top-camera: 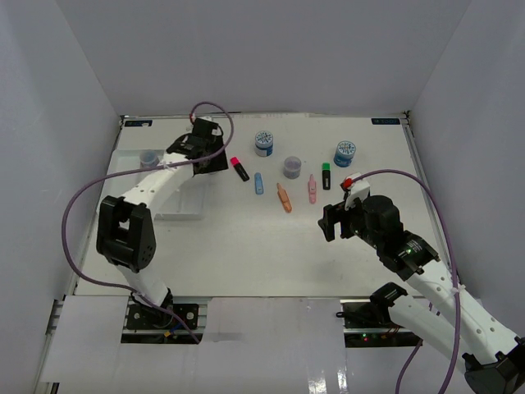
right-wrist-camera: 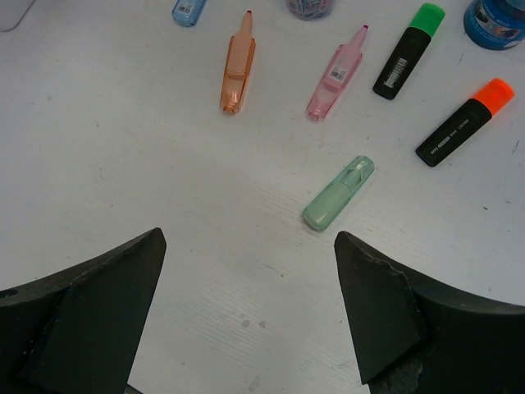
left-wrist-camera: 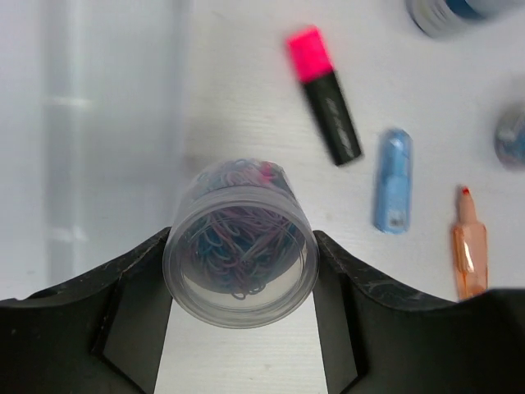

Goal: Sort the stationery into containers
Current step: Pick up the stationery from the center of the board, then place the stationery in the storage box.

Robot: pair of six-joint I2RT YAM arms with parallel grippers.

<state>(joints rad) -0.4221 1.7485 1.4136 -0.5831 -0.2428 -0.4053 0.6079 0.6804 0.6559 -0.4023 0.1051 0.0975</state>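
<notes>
My left gripper (left-wrist-camera: 242, 240) is shut on a clear grey jar (left-wrist-camera: 240, 256) full of coloured paper clips, just right of the white divided tray (left-wrist-camera: 98, 123). In the top view the left gripper (top-camera: 207, 158) is at the tray's (top-camera: 176, 205) far right corner. A pink-capped highlighter (left-wrist-camera: 324, 94), a blue marker (left-wrist-camera: 393, 180) and an orange marker (left-wrist-camera: 469, 246) lie to the right. My right gripper (right-wrist-camera: 248, 238) is open and empty above the bare table. A green marker (right-wrist-camera: 338, 193) lies just beyond its right finger.
Beyond the right gripper lie the orange marker (right-wrist-camera: 237, 70), a pink marker (right-wrist-camera: 336, 74), a green-capped highlighter (right-wrist-camera: 408, 51) and an orange-capped highlighter (right-wrist-camera: 464, 121). Two blue-lidded jars (top-camera: 263, 143) (top-camera: 345, 153) and a clear grey jar (top-camera: 293, 167) stand at the back. Another jar (top-camera: 149, 158) sits in the tray.
</notes>
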